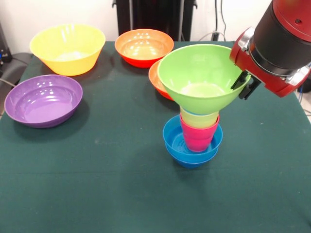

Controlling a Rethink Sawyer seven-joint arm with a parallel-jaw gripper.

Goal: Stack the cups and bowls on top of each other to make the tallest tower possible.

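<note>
The tower stands right of the table's middle: two nested small blue bowls, the red-pink cup in them, and the translucent yellow cup in the pink one. The lime green bowl sits upright on top of the yellow cup, slightly tilted. My gripper comes in from the upper right and is shut on the green bowl's right rim, with black fingers showing at the rim's outside. The light blue cup is barely in view between the green bowl and the yellow cup.
A large yellow bowl stands at the far left and a purple bowl in front of it. One orange bowl stands at the far middle. A second orange bowl is partly hidden behind the green bowl.
</note>
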